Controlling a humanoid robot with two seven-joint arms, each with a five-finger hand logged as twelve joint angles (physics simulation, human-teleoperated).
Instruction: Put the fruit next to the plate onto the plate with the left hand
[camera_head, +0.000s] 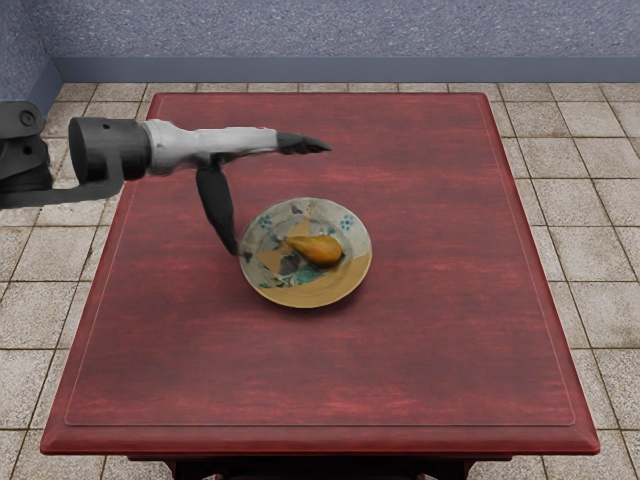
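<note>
An orange-yellow pear-shaped fruit (316, 249) lies on the patterned plate (349, 276) near the middle of the table. My left hand (300, 145) hovers above the table behind and left of the plate, fingers stretched straight out to the right and holding nothing. Its thumb (218, 208) hangs down toward the plate's left rim. The hand is apart from the fruit.
The plate sits on a dark red wooden table (450, 330) with a raised edge. A tiled floor surrounds the table, and a blue-grey wall runs along the back. The left arm enters from the left edge.
</note>
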